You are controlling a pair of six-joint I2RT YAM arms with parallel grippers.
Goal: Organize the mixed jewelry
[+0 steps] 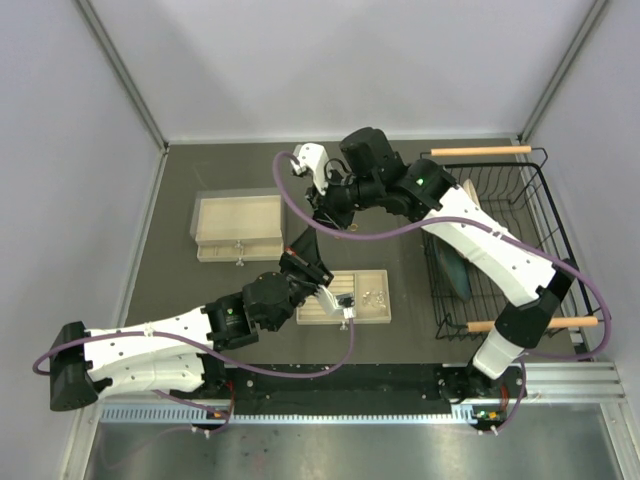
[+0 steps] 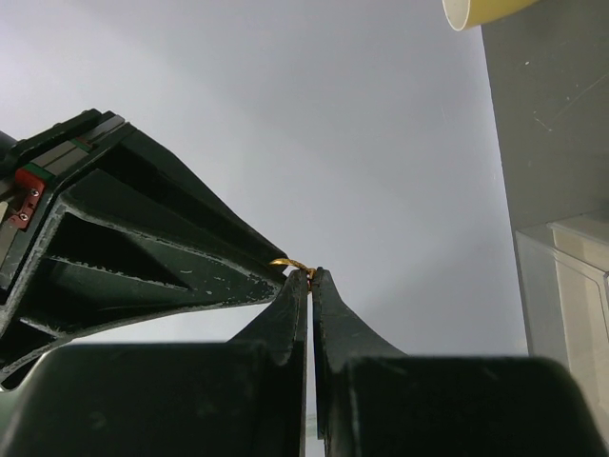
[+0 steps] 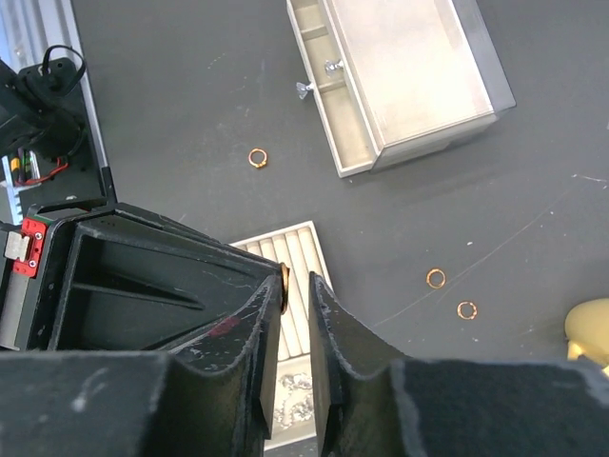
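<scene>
Three loose rings (image 3: 257, 158) (image 3: 436, 278) (image 3: 466, 310), two of them close together, lie on open bench (image 3: 190, 95), clear of the cream slotted tray (image 3: 295, 249) and the acrylic drawer box (image 3: 409, 76). I read the left gripper (image 2: 310, 276) pressed together on a fourth gold ring (image 2: 291, 264), held aloft. The right gripper (image 3: 296, 281) meets it, jaws narrowly apart; whether it grips the ring, I cannot tell.

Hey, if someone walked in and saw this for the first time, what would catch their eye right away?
The left tool and right tool meet tip to tip above the cream slotted tray mid-table, with a tiny gold ring pinched in the left one. Next come three loose rings scattered on the dark tabletop, and the black wire rack at the right edge.
</scene>
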